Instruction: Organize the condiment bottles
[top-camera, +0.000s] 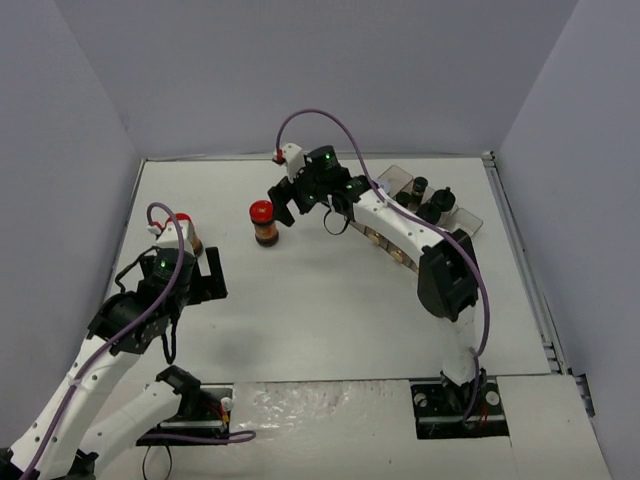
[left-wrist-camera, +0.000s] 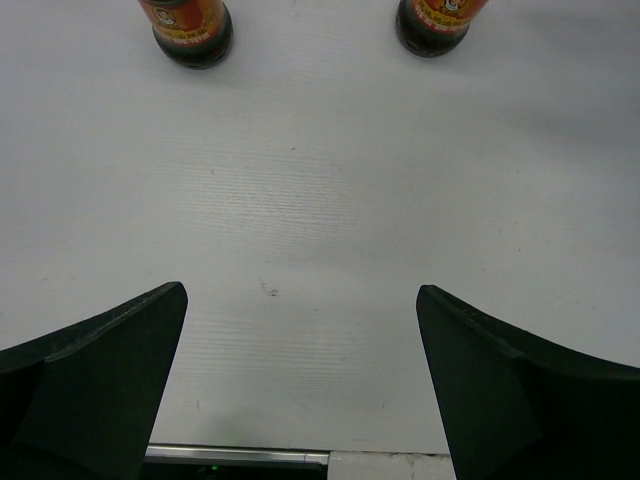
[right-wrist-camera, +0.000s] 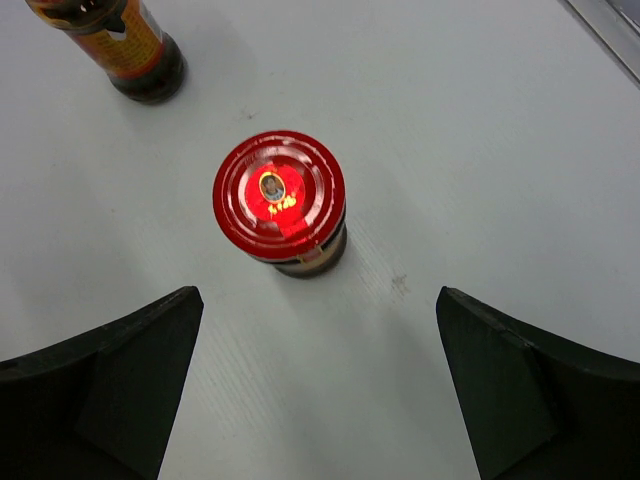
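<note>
From above, the red-capped jar (top-camera: 263, 222) stands mid-table, just left of the right gripper (top-camera: 305, 213). A second jar (top-camera: 191, 238) sits by the left gripper (top-camera: 203, 262), and the tray (top-camera: 396, 176) of black-capped jars (top-camera: 420, 186) lies far right. The left wrist view shows fingers spread wide and holding nothing, with both jars well ahead. The right wrist view shows fingers equally wide and empty, the red cap just beyond them (not between). Closing off-centre could tip the jar.
</note>
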